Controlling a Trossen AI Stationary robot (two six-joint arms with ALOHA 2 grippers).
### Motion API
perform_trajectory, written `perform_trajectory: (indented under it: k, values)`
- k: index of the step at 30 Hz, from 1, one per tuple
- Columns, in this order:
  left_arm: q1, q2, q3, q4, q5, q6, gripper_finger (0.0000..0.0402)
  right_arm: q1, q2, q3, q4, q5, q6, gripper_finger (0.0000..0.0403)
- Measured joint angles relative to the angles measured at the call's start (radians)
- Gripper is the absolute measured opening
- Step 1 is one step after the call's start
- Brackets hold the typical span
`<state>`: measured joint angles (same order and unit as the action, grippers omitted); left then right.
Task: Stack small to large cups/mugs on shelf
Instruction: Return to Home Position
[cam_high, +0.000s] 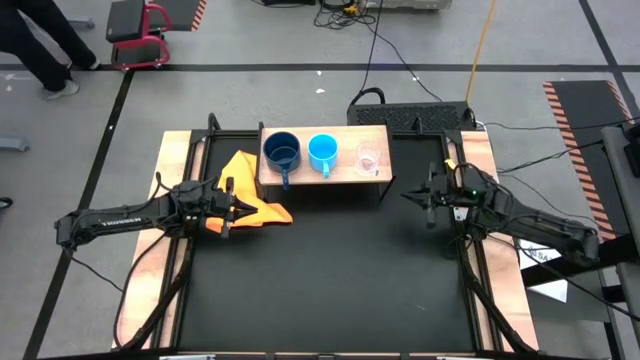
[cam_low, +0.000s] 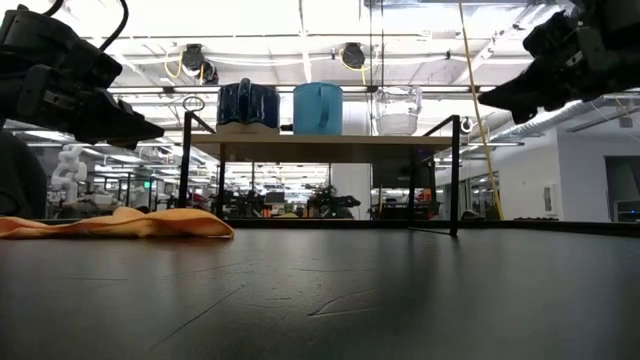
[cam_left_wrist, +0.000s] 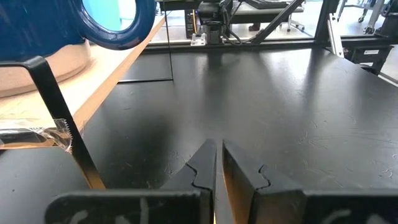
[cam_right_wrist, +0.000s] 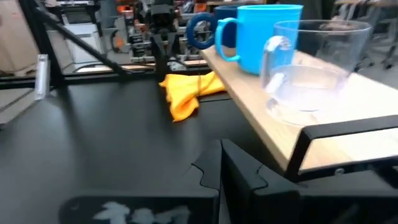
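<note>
Three cups stand in a row on the light-wood shelf (cam_high: 340, 172): the dark blue mug (cam_high: 282, 152) at its left end, the light blue mug (cam_high: 323, 151) in the middle and the clear glass cup (cam_high: 368, 158) toward the right. Their handles point to the table's near side. My left gripper (cam_high: 233, 204) is shut and hovers over the yellow-orange cloth (cam_high: 252, 196), left of the shelf and raised above the table in the low view (cam_low: 150, 130). My right gripper (cam_high: 408, 196) is shut, raised, right of the shelf (cam_low: 490, 98). Neither holds anything.
The cloth (cam_low: 120, 222) lies flat on the black tabletop (cam_high: 330, 270) by the shelf's left legs. Wooden side rails (cam_high: 175, 160) border the table left and right. Thin dark shelf legs (cam_low: 455, 175) stand at the shelf's corners. The tabletop's middle and near part is bare.
</note>
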<state>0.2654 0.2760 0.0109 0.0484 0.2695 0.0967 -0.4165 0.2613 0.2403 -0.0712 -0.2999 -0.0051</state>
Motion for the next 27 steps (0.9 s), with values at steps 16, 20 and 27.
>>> perform_trajectory:
  k: [16,20,27]
  values:
    - [0.0,0.0,0.0,0.0,0.0,0.003,0.0031,0.047,-0.017,-0.141,0.199,0.068,-0.023,0.0]
    - [0.0,0.0,0.0,0.0,0.001,0.002,0.0031,0.047,-0.018,-0.177,0.249,0.065,-0.025,0.0]
    - [0.0,0.0,0.0,0.005,0.044,-0.001,0.0031,0.047,-0.018,-0.221,0.271,0.061,-0.036,0.0]
